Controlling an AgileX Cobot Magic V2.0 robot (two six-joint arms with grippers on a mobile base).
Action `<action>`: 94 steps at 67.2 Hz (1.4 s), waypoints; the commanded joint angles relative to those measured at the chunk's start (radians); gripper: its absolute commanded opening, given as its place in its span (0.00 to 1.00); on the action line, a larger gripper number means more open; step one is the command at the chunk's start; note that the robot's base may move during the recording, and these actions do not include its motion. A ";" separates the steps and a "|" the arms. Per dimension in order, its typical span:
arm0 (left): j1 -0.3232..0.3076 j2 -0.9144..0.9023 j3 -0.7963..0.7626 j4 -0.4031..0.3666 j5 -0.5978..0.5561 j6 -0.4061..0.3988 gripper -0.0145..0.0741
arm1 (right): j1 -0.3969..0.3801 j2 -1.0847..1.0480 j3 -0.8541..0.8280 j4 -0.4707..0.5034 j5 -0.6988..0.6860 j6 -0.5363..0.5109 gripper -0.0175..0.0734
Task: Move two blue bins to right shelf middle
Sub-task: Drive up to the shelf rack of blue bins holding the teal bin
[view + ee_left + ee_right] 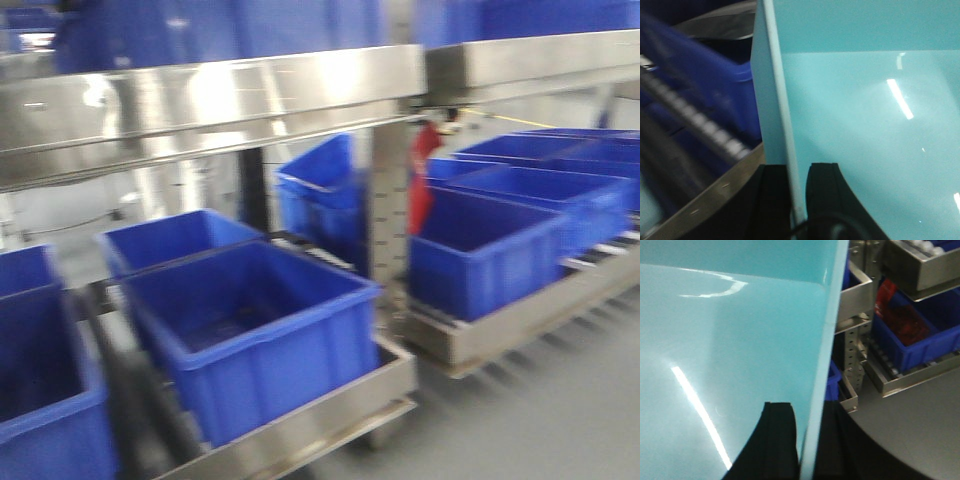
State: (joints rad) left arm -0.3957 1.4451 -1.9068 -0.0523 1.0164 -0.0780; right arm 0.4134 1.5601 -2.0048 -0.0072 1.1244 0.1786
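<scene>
A pale blue bin (865,125) is held from two sides. In the left wrist view its thin wall is pinched between the two black fingers (774,200) of the left gripper (799,175), which is closed narrowly over the rim. In the right wrist view the right gripper (810,412) is clamped in the same way on a wall of the same pale colour. How high the bin is carried cannot be told.

In the blurred front view a steel post (390,210) is seen mid-frame. Left of the post, a large blue bin (265,340) is set on a low steel shelf (300,430), with more bins crowded at its far side. Just behind the post's left edge, a tilted bin (320,185) is propped on another. Right of the post, a row of blue bins (485,255) is lined along a second low shelf (520,320). A red object (422,180) is pressed close against the post's right side, too blurred to identify. Above the post, an upper shelf (200,100) is loaded with further blue bins.
</scene>
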 commanded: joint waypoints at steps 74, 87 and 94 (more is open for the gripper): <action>0.002 -0.015 -0.011 -0.025 -0.047 0.015 0.04 | -0.002 -0.007 -0.010 -0.016 -0.037 -0.021 0.03; 0.002 -0.015 -0.011 -0.025 -0.047 0.015 0.04 | -0.002 -0.007 -0.010 -0.016 -0.037 -0.021 0.03; 0.002 -0.015 -0.011 -0.025 -0.047 0.015 0.04 | -0.002 -0.007 -0.010 -0.016 -0.037 -0.021 0.03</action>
State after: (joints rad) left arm -0.3957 1.4451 -1.9068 -0.0523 1.0164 -0.0780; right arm 0.4134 1.5601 -2.0048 -0.0072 1.1221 0.1786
